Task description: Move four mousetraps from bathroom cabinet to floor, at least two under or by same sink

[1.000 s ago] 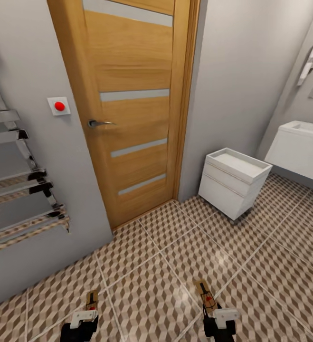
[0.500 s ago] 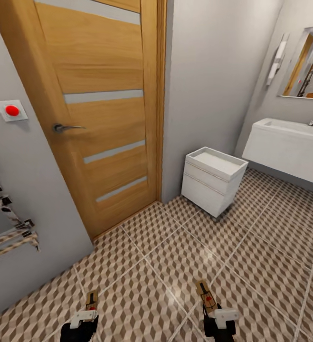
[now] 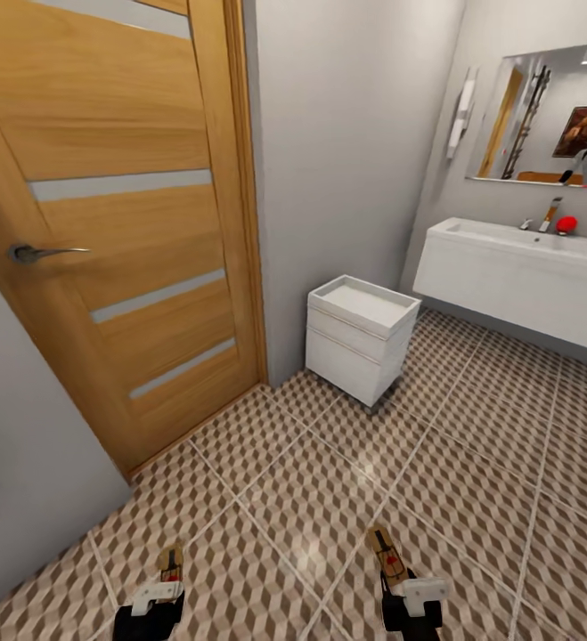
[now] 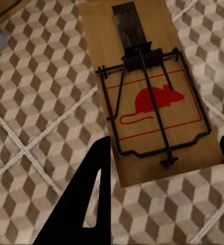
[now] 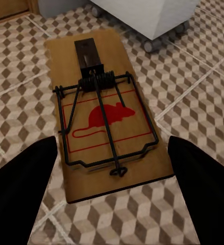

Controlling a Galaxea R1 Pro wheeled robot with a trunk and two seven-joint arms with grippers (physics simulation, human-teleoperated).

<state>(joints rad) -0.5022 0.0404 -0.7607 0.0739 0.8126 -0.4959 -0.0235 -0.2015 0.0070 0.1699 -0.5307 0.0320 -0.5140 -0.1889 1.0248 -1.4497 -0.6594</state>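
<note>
You carry one flat brown wooden mousetrap [image 4: 152, 102] clamped in your left gripper [image 3: 155, 598] and another wooden mousetrap [image 5: 107, 115] clamped in your right gripper [image 3: 407, 595], held low over the cube-patterned tiled bathroom floor [image 3: 329, 499], presumably to set both near the wide white wall-hung bathroom sink [image 3: 516, 271].

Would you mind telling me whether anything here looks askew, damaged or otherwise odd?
Nothing stands out. Each gripper, left and right, holds an intact mousetrap level above the floor. The drawer unit stands square, and the door is closed.
</note>
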